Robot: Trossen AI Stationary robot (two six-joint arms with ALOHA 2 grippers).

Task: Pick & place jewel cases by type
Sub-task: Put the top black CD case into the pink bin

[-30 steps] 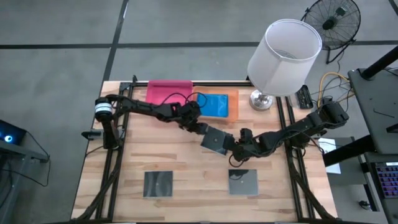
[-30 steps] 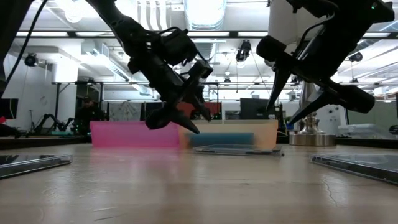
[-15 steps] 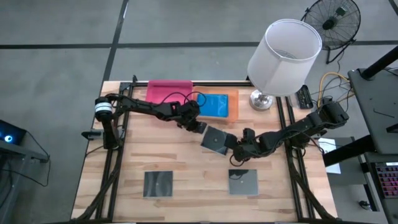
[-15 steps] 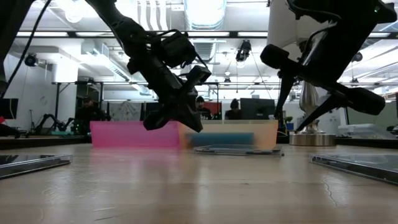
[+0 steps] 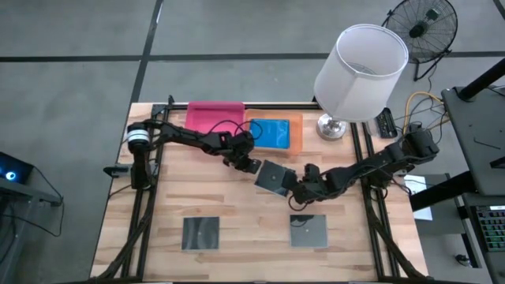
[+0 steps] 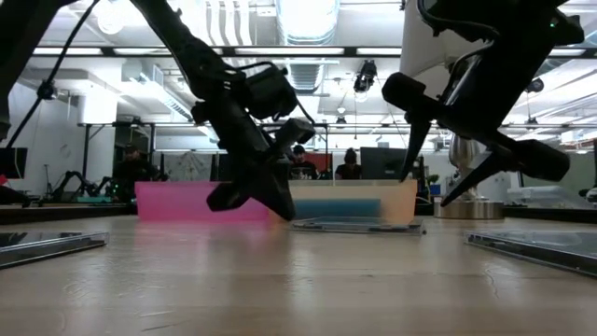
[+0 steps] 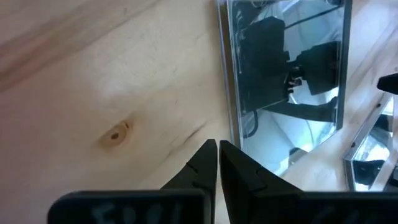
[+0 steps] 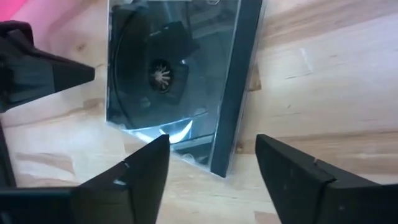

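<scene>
The left hand (image 5: 248, 163) is closed beside the dark case (image 5: 275, 177); the right hand (image 5: 297, 186) is open near it on the counter (image 5: 237, 213).

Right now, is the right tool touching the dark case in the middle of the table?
Apart. The right wrist view shows the right tool open, its fingers raised at the near edge of the dark case, with the case's corner between them.

Overhead, table-level and both close wrist cameras share the middle dark case (image 5: 274, 177).
</scene>
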